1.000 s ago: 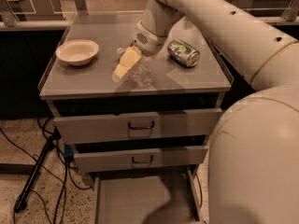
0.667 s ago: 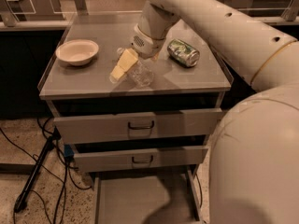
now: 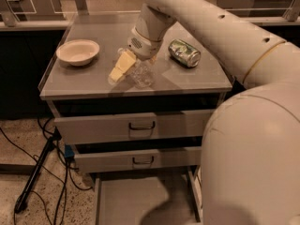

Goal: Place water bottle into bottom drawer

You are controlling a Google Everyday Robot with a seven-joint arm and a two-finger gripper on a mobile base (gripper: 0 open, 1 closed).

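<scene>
Water bottle (image 3: 142, 74) near front edge (image 3: 136, 92), claw (image 3: 128, 73) beside

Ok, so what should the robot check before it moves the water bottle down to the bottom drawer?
1. The hand is at the water bottle on the cabinet top: ok.
2. The hand has a firm hold on the bottle: not ok.
3. The bottle is lifted off the top: not ok, it seems to rest there.
4. The bottom drawer is pulled open with bare floor showing: ok.
5. The green can and the bowl sit apart from the bottle: ok.
6. The top drawer and middle drawer are pushed in, not covering the bottom one: ok.
</scene>
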